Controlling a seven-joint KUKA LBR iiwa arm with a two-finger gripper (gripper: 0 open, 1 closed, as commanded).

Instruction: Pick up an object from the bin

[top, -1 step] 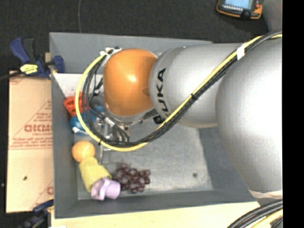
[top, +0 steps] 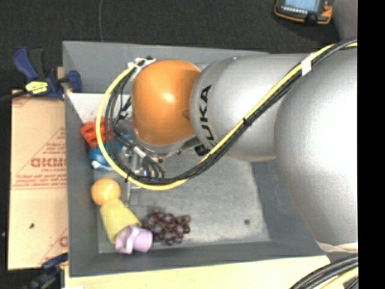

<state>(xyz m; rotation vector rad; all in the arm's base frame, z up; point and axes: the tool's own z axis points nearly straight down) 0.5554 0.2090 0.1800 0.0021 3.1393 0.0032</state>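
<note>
My gripper (top: pixel 141 162) hangs under the arm's orange cover at the left of the bin, mostly hidden by it. Just left of it lies a blue thing (top: pixel 97 158), with a red-orange thing (top: pixel 89 133) behind that, both partly covered by the cables. Below the gripper lies an orange ball (top: pixel 105 191), which touches a yellow soft piece (top: pixel 117 218). I see nothing held in the gripper.
A lilac piece (top: pixel 134 239) sits at the front left corner against the yellow one. A bunch of dark purple grapes (top: pixel 168 226) lies beside it near the front wall. The arm covers the bin's middle and right.
</note>
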